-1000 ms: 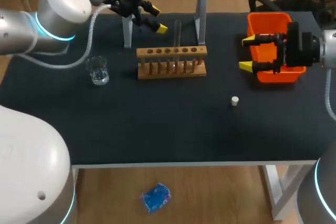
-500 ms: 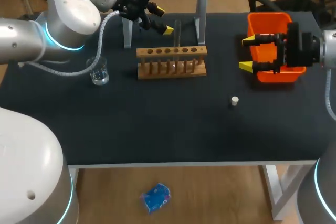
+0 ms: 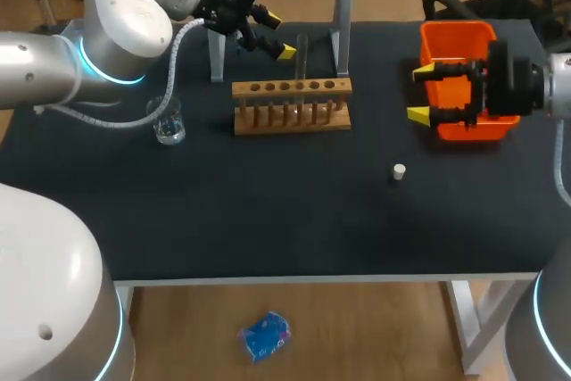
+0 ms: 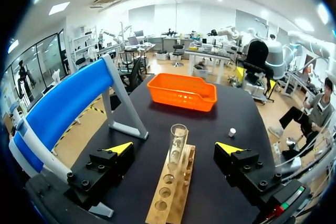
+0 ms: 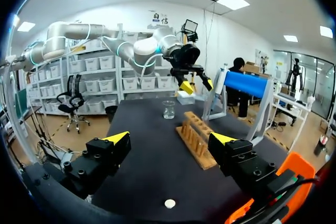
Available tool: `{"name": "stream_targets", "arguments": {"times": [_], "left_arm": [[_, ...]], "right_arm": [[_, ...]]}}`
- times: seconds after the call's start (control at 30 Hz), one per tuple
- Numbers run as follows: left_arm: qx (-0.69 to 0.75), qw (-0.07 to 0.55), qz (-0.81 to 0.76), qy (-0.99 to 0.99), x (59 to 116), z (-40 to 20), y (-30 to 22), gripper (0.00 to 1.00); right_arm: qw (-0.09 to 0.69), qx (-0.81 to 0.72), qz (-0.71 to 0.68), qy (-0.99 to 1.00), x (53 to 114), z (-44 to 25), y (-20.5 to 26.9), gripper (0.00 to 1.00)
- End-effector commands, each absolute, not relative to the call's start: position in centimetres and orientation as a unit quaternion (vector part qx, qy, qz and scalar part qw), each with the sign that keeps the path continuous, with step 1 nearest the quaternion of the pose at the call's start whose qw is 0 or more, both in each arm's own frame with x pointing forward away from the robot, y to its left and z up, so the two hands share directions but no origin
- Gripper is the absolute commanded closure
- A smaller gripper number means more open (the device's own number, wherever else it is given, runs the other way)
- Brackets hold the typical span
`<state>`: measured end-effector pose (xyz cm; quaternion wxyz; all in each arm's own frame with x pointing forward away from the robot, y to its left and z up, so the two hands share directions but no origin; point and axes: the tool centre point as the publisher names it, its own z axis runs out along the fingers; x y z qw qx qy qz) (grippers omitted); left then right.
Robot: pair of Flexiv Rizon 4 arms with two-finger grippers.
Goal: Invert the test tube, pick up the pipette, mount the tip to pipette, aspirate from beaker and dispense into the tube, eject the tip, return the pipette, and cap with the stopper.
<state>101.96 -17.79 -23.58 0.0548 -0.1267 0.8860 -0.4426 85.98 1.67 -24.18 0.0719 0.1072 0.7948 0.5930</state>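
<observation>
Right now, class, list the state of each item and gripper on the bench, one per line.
Test tube: upright in the rack, mouth up, uncapped.
Beaker: upright on the table.
Stopper: loose on the table, off the tube.
Left gripper: open, empty.
Right gripper: open, empty.

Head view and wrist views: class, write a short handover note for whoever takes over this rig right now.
Left end effector: open and empty, with the test tube just ahead of it, not gripped.
Right end effector: open and empty, in front of the orange basket.
Things: the test tube stands in the wooden rack. The beaker is left of the rack. The stopper lies on the table nearer the front. The pipette is not in view.
Done: the tube is mouth up in the rack.
Left: all pipette steps and capping.
</observation>
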Motion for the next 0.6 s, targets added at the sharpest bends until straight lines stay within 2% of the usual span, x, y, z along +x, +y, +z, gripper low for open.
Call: {"name": "stream_targets", "arguments": {"times": [0.03,0.47,0.6], "left_arm": [[-0.126,0.054,-0.442,0.887,102.0,-23.6,-17.8,0.0],[-0.126,0.054,-0.442,0.887,102.0,-23.6,-17.8,0.0],[-0.126,0.054,-0.442,0.887,102.0,-23.6,-17.8,0.0]], "right_arm": [[0.098,0.12,0.594,0.789,84.1,-25.6,0.8,0.0],[0.099,0.178,0.49,0.847,81.3,-31.8,-1.8,0.0],[0.099,0.178,0.49,0.847,81.3,-31.8,-1.8,0.0]]}}
